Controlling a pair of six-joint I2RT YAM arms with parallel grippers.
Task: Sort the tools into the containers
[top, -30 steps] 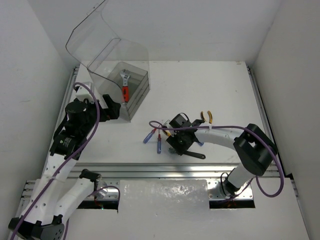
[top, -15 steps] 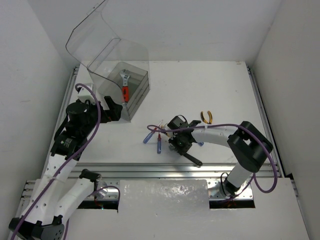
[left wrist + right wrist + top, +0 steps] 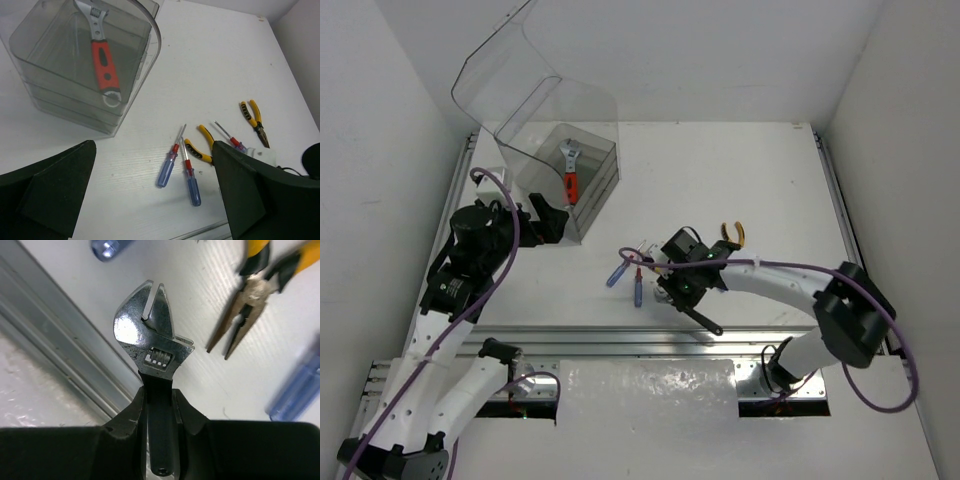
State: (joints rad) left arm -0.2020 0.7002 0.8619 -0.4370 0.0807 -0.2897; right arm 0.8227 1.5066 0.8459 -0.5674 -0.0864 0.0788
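Observation:
My right gripper (image 3: pixel 160 405) is shut on the black handle of a wrench (image 3: pixel 152 335); its silver head sticks out past the fingertips, above the table near the front rail. In the top view this gripper (image 3: pixel 685 287) is at centre front and the wrench (image 3: pixel 706 320) points toward the rail. The clear box (image 3: pixel 582 200) stands at the back left with its lid up and a red-handled wrench (image 3: pixel 570 182) inside. My left gripper (image 3: pixel 150 200) is open and empty beside the box (image 3: pixel 75 95).
Two blue-handled screwdrivers (image 3: pixel 167 170) (image 3: pixel 193 186) lie left of my right gripper. Yellow pliers (image 3: pixel 200 147), a third screwdriver (image 3: pixel 232 141) and orange-handled pliers (image 3: pixel 255 117) lie beyond them. The metal rail (image 3: pixel 620 335) runs along the front edge.
My right gripper has turned with the black-handled wrench, which swung from pointing right to pointing toward the front rail. The right arm's elbow has moved right. The left arm has not moved.

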